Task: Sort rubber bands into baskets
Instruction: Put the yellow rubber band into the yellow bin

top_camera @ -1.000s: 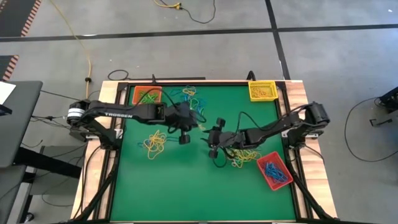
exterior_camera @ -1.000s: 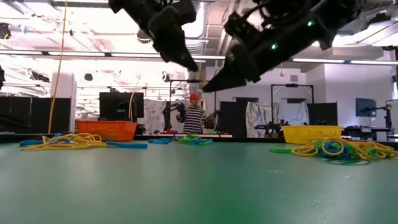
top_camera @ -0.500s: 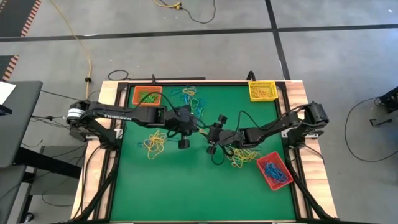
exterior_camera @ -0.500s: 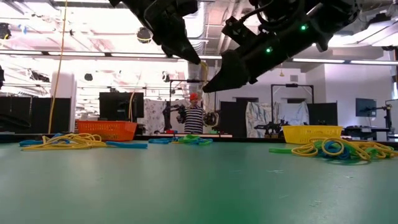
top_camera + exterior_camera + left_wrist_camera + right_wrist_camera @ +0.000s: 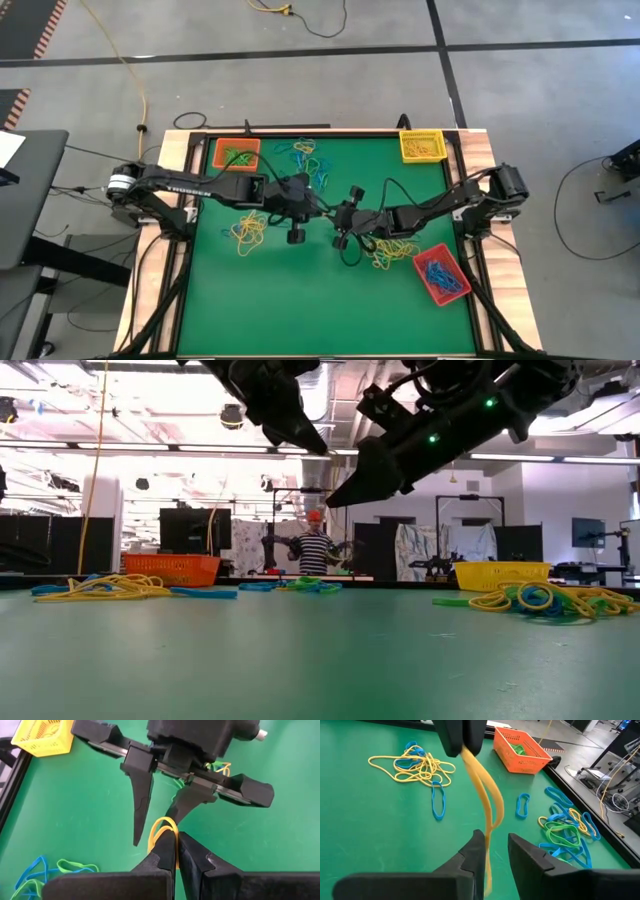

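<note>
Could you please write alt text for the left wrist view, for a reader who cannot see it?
The left tool is shut on a yellow rubber band, held up to the right tool, whose fingers straddle the loop above the green table; a yellow basket sits beyond.

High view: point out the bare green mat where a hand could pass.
Bare: the near strip of the mat, below both arms, left of the red basket. Crowded: loose bands between orange basket and yellow basket, yellow tangles mid-mat, grippers meeting at centre.

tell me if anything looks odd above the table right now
One yellow rubber band hangs in mid-air between the arms: the left gripper pinches its top while its loop dangles between the right gripper's open jaws.
</note>
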